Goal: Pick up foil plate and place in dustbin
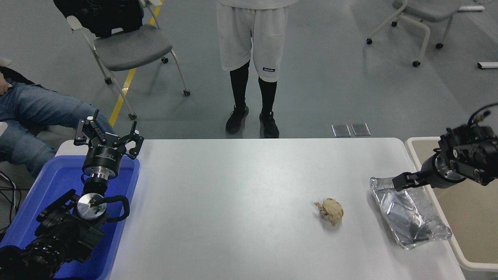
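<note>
Writing first: I can read none. A small dark patch on the hem of the white shorts of the person standing at the table's far edge carries pale print, too small to make out. The left gripper's body also bears print I cannot read.

Right gripper: it comes in low from the right edge, over the dustbin, and points nearly straight down. Its tips sit at the far end of the foil plate, right at the rolled rim. From my view the fingers overlap, so I cannot tell whether the claw is open or closed, nor whether it touches the foil or hangs just above it.

Foil plate: flat on the white table, along the right edge toward the near right corner, long axis running far-to-near and slightly skewed. Its right side lies just beside the dustbin's rim. The dustbin stands off the table's right edge, beige interior showing.

Crumpled brown paper ball: on the table, left of the plate, apart from it.

Left gripper: parked at the far left corner above the blue tub, fingers spread open, holding nothing.

A seated person in jeans is at the left edge of my view; a grey chair stands behind
</note>
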Robot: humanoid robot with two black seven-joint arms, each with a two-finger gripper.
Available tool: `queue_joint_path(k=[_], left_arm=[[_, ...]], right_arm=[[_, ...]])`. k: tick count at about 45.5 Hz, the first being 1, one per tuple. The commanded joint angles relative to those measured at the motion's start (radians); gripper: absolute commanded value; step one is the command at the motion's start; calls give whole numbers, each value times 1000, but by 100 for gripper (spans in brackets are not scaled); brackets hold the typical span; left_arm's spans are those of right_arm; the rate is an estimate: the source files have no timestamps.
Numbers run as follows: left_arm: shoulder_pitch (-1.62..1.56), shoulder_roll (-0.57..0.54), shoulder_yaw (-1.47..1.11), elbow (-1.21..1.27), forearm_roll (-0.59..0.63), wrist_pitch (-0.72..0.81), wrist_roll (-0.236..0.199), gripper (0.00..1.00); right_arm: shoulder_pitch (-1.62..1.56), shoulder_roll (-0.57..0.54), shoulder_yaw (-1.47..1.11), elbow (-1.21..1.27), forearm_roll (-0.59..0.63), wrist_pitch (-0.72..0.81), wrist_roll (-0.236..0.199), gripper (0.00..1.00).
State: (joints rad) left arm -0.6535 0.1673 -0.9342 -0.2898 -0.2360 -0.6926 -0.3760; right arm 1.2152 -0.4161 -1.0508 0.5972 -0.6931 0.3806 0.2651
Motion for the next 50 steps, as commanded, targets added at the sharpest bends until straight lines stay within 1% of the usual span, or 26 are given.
queue_joint_path(k=[1, 8, 20, 29, 33, 35, 37, 50], left_arm=[[0, 0, 0, 0, 0, -1, 0, 99], [0, 0, 0, 0, -2, -1, 0, 99], [0, 0, 0, 0, -2, -1, 0, 99], [0, 0, 0, 0, -2, -1, -1, 99], [0, 0, 0, 0, -2, 1, -1, 99], [0, 0, 0, 0, -2, 1, -1, 99], [0, 0, 0, 0, -2, 1, -1, 99], [0, 0, 0, 0, -2, 1, -1, 99]], right_arm=[[-175, -13, 80, -88, -77, -163, 2, 100], [-281, -12, 103, -183, -78, -189, 2, 100], [-353, -12, 150, -281, -63, -206, -1, 100], [-394, -12, 222, -312, -57, -207, -6, 100], [-413, -12, 291, -315, -19, -207, -7, 100], [-431, -9, 346, -330, 42, -207, -7, 100], [-433, -6, 351, -341, 60, -207, -7, 100], [-453, 5, 354, -346, 63, -243, -6, 99]])
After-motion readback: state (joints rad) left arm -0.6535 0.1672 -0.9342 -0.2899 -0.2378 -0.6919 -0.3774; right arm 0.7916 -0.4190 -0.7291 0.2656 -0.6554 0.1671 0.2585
